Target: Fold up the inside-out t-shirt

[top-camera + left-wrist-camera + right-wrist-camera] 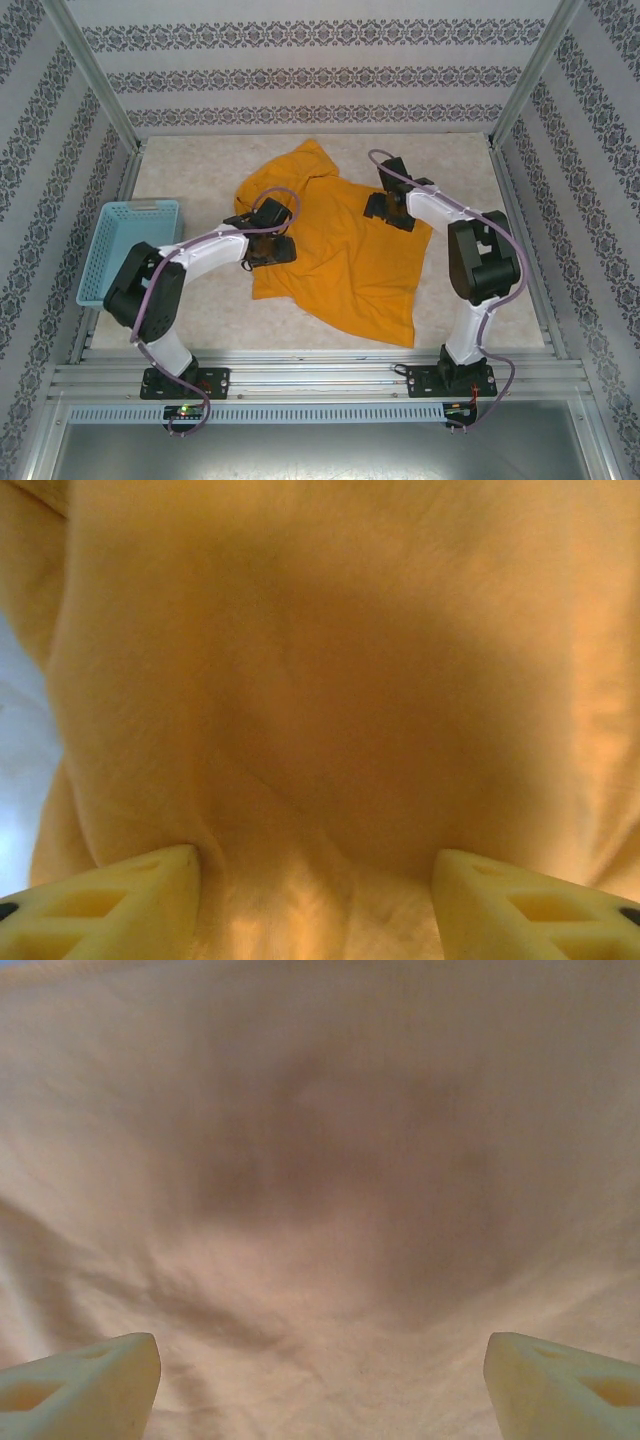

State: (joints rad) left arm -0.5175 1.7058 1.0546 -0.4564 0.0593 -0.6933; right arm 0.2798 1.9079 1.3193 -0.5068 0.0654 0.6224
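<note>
We see inside-out t-shirt (340, 250) lying rumpled at middle of table (500, 300), plain orange face up, one corner reaching toward near edge. Left gripper (268, 245) over shirt's left edge, fingers (130, 900) apart, cloth humped between them; probably pressing, not clamping, but close view is too blurred for us to be sure. Right gripper (388, 208) over shirt's right side, fingers (90, 1380) spread wide above cloth. Blue basket (140, 208) by table's left edge.

Blue basket (140, 207) sitting at the table's (200, 170) left side.
It is resting on the mottled beige top, while stripe-patterned walls (320, 80) are closing in the left, far and right sides, and metal rails (320, 378) are running along the near edge.
</note>
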